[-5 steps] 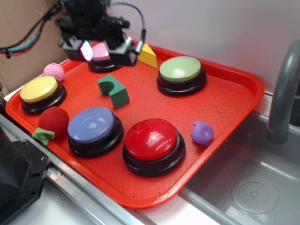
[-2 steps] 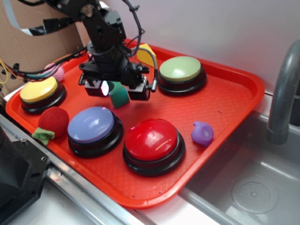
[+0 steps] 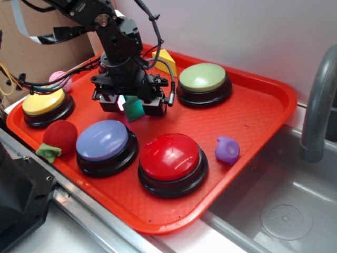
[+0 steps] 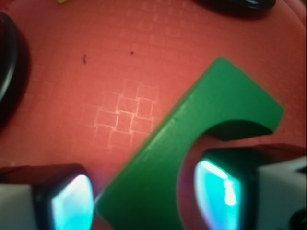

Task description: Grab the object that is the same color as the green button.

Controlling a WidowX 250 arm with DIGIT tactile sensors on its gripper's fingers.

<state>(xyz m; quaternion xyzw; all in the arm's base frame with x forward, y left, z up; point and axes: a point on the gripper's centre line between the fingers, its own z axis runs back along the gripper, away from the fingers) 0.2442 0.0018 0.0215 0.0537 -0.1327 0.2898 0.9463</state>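
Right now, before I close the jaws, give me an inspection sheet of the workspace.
Surface: orange tray, textured, beside a sink.
Job's things: green block flat on the tray, arch notch showing in the wrist view; green button at the back.
Clutter: red button, blue button, yellow button, yellow wedge, red fuzzy ball, pink ball, purple piece.
Gripper: gripper low over the block, open; one finger sits in the notch, the other outside the block.
Cables: black cables on the arm; more at the left edge.
Surroundings: faucet, cardboard, white wall.
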